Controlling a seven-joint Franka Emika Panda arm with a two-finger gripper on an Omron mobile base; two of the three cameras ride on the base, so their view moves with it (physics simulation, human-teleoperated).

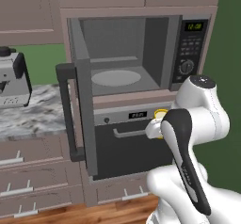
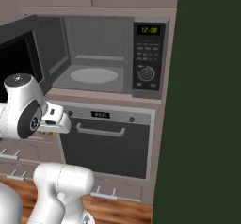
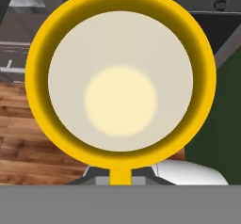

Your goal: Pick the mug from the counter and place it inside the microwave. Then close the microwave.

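Mug is held in the closed gripper, its yellow rim and pale interior being seen straight down from the hand camera, so it is judged to be carried upright. The mug is located below and in front of the microwave, level with the oven beneath it, and is well clear of the counter. The microwave door is swung fully open to the left of the cavity, leaving the turntable unobstructed for placement. A lift to cavity height is judged to be required before insertion; closing of the door remains outstanding.
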